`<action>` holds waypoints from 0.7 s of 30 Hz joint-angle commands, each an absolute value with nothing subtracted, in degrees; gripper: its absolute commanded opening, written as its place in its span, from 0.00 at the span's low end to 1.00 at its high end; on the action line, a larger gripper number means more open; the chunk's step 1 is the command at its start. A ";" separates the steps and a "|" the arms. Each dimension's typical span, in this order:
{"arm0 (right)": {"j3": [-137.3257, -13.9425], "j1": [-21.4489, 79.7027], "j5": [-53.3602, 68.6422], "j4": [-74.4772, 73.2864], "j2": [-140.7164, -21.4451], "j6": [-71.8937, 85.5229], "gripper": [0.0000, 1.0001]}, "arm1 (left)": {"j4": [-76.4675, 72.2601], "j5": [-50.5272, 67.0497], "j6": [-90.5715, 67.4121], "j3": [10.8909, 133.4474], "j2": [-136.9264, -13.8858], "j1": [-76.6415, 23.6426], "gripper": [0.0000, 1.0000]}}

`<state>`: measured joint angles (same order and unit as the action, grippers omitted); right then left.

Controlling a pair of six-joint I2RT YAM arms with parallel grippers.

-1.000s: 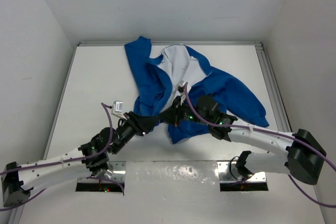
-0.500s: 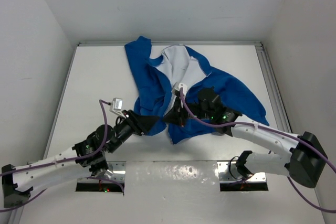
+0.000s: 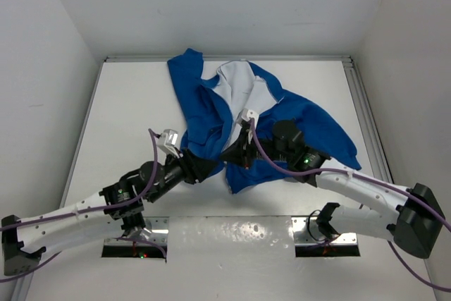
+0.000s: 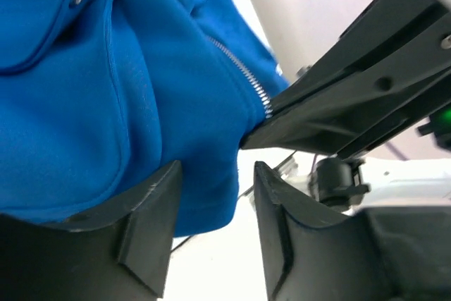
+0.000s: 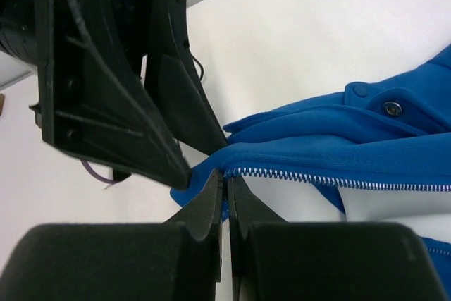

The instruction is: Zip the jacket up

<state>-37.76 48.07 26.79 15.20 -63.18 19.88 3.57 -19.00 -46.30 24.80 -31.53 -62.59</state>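
The royal-blue jacket (image 3: 310, 125) lies crumpled at the back middle of the table with its white lining (image 3: 236, 86) showing. My right gripper (image 3: 235, 153) is shut on the lower end of a zipper edge (image 5: 338, 181), and its jaws (image 5: 225, 177) pinch the blue fabric just below the metal teeth. My left gripper (image 3: 213, 163) sits right beside it, its jaws open around the jacket's lower hem (image 4: 204, 195). The zipper teeth (image 4: 243, 75) run up from the right gripper's black body (image 4: 352, 89). The left fingers (image 5: 127, 103) fill the right wrist view's left side.
White walls close in the table (image 3: 127, 111) on three sides. A metal rail (image 3: 363, 111) runs along the right edge. The arm mount plates (image 3: 134, 244) sit at the near edge. Purple cables (image 3: 151, 167) loop over both arms.
My left arm has turned slightly, its gripper still at the jacket's lower hem. My right arm has swung slightly right while its gripper stays on the zipper end.
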 commanded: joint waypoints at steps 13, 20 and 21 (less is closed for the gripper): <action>-36.74 48.08 27.25 22.24 -61.79 22.41 0.00 | -2.19 -16.88 -41.66 24.17 -35.68 -62.84 0.43; -36.47 47.99 27.25 21.62 -61.79 22.15 0.00 | -3.78 -17.05 -40.78 25.14 -37.36 -62.93 0.15; -36.47 48.08 27.25 21.53 -61.79 22.06 0.00 | -3.78 -17.22 -40.78 25.14 -37.35 -62.93 0.12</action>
